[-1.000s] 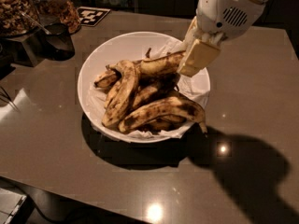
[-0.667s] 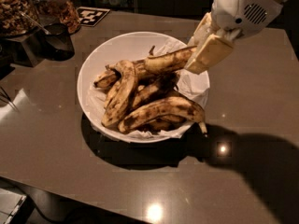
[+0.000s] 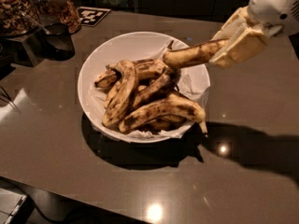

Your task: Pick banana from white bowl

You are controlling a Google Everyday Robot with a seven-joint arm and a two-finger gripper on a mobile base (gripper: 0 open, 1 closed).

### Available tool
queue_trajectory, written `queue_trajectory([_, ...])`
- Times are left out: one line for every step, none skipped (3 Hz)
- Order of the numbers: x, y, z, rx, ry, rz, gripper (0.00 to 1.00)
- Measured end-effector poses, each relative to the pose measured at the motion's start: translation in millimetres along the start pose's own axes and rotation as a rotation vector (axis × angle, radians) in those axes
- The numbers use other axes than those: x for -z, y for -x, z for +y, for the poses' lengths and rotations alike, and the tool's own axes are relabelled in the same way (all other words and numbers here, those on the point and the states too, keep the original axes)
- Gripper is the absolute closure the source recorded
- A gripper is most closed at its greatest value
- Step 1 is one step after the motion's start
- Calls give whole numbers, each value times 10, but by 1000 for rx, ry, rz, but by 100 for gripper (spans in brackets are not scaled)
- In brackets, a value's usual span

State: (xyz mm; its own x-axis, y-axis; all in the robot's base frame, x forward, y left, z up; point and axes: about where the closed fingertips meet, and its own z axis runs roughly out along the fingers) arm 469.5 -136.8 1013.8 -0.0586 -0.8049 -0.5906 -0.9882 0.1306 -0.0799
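Step in hand: lift-out. Judging by the pose, the grasp is made and the banana (image 3: 194, 55) is coming clear of the bowl (image 3: 121, 45).

Gripper (image 3: 223, 54): hanging just outside the bowl's right rim, above rim height. Its cream fingers (image 3: 243, 36) are clenching on the banana's right end.

Banana: lying near level and pointing left, inward over the bowl's right rim. Its stem end, with the thin dark stem turning up, is sitting just above the pile (image 3: 140, 97) near the bowl's centre. Whether that end is touching the pile I cannot tell.

Pile: the other bananas are lying heaped on crumpled paper inside the bowl, one drooping over the near right rim.

Arm (image 3: 275, 6): reaching in from beyond the bowl's upper right, with the wrist angling down and left toward the bowl so the fingers are pointing at the rim.

Next move, as judged: keep raising and drawing away to the right of the bowl. Because the hold is at one end only, the long free end could sag or swing. A slow, straight pull is called for so the stem end is not dragging on the pile.
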Motion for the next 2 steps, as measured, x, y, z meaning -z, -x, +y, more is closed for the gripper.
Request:
queue_trajectory([183, -251, -49, -21, -18, -39, 100])
queue_trajectory([381, -537, -56, -44, -43, -73, 100])
